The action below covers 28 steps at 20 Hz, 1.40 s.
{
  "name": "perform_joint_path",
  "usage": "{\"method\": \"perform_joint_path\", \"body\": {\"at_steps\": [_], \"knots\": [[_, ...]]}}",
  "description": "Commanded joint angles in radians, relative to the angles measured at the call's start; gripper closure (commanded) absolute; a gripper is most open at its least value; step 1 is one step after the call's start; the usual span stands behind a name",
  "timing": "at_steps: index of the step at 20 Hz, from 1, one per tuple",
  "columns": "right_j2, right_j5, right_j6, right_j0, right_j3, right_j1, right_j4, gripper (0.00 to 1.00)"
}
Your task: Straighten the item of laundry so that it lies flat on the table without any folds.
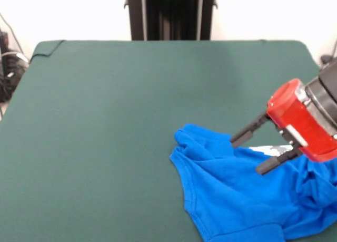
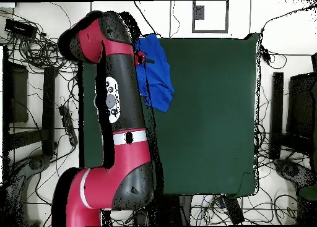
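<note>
- Front view is showing you the hand (image 1: 259,151), its two fingers spread apart, hovering just over the crumpled blue T-shirt (image 1: 237,200) and gripping nothing.
- Overhead view is placing the shirt bunched near one corner of the green tabletop (image 2: 210,113).
- You are likely in the grasping step; next you need to pinch a raised fold and pull it outward.
- No containers are appearing in either view.

Tangled cables (image 2: 46,48) on floor beside table; black stand (image 2: 277,113) at opposite side
</note>
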Motion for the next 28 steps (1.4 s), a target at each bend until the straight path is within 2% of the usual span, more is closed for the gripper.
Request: {"method": "perform_joint_path", "body": {"at_steps": [1,8,10,11,13,18,23,28], "knots": [[0.130,-0.120,0.362,0.007,0.163,0.112,0.045,0.00],[0.125,-0.292,0.527,0.031,0.283,0.093,0.016,0.00],[0.113,-0.366,0.615,0.045,0.334,0.082,0.001,0.00],[0.102,-0.415,0.701,0.057,0.365,0.076,-0.013,0.00],[0.082,-0.440,0.756,0.069,0.391,0.074,-0.022,0.00],[0.066,-0.465,0.794,0.078,0.431,0.081,0.005,0.00],[0.049,-0.507,0.835,0.086,0.471,0.082,-0.016,0.00],[0.003,-0.527,0.787,0.098,0.536,0.054,-0.055,0.00]]}}
